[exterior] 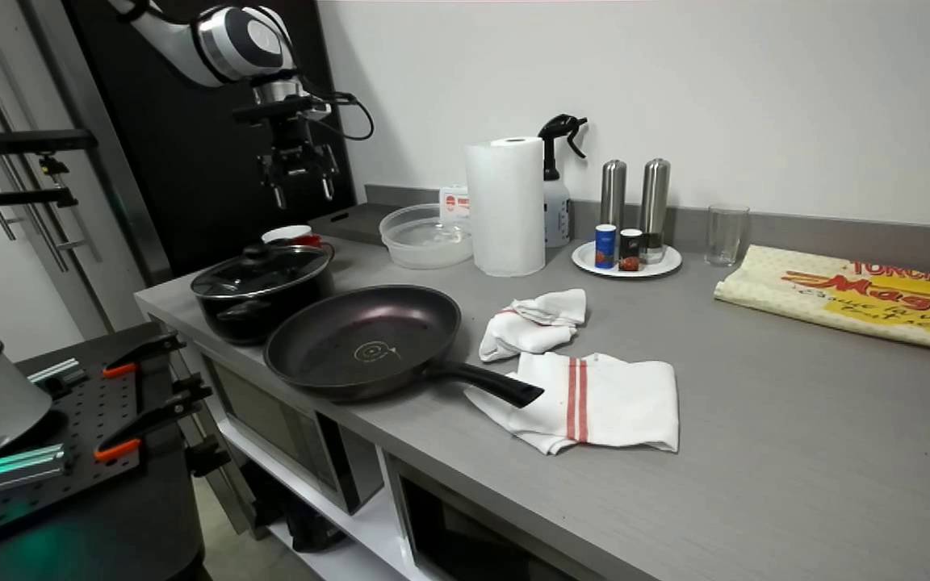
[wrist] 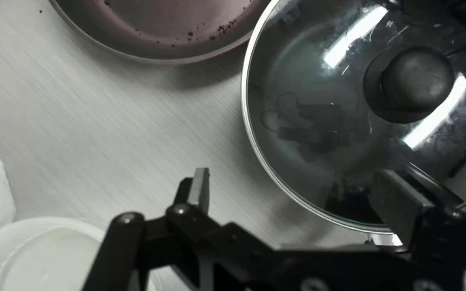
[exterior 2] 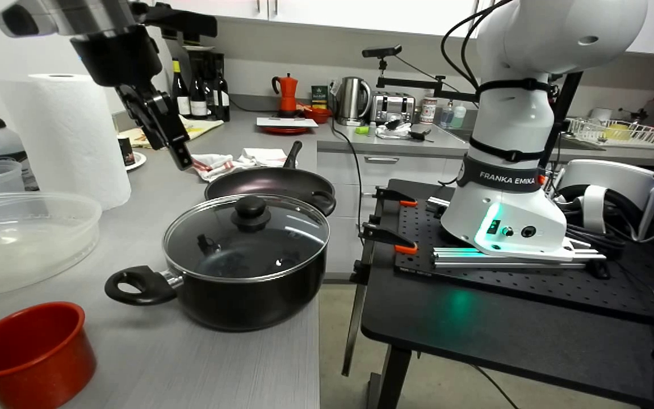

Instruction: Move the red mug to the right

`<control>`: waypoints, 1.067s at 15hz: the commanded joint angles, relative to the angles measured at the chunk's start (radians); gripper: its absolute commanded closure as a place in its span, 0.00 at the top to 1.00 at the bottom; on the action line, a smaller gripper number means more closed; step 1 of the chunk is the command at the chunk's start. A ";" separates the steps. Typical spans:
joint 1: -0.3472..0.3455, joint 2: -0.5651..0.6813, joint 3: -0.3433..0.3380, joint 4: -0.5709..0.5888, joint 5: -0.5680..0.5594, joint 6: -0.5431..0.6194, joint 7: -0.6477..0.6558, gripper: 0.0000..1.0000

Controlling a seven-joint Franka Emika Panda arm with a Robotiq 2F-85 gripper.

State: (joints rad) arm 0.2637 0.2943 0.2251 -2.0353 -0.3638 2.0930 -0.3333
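Observation:
The red mug stands on the grey counter behind the black pot in an exterior view (exterior: 309,240), where the pot partly hides it. In an exterior view (exterior 2: 34,369) it shows close up at the lower left, upright, its mouth facing up. The mug is out of the wrist view. My gripper (exterior: 303,194) hangs in the air above the counter, higher than the mug and the pot. It also shows in an exterior view (exterior 2: 182,156). In the wrist view (wrist: 297,190) its two fingers are wide apart with nothing between them; the pot's glass lid lies below.
The lidded black pot (exterior 2: 247,301) stands by the counter's front edge, beside a frying pan (exterior: 368,339). A clear plastic bowl (exterior: 425,250), a paper towel roll (exterior: 507,210) and a spray bottle (exterior: 555,211) stand toward the wall. Striped white cloths (exterior: 618,403) lie near the pan handle.

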 commanded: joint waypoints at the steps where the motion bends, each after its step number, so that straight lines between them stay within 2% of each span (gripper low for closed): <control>1: 0.037 0.058 0.015 0.057 -0.043 -0.014 0.025 1.00; 9: 0.102 0.160 0.036 0.134 -0.060 -0.019 0.018 1.00; 16: 0.152 0.307 0.023 0.293 -0.103 -0.001 0.006 1.00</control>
State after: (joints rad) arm 0.3912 0.5160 0.2574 -1.8454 -0.4280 2.0932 -0.3319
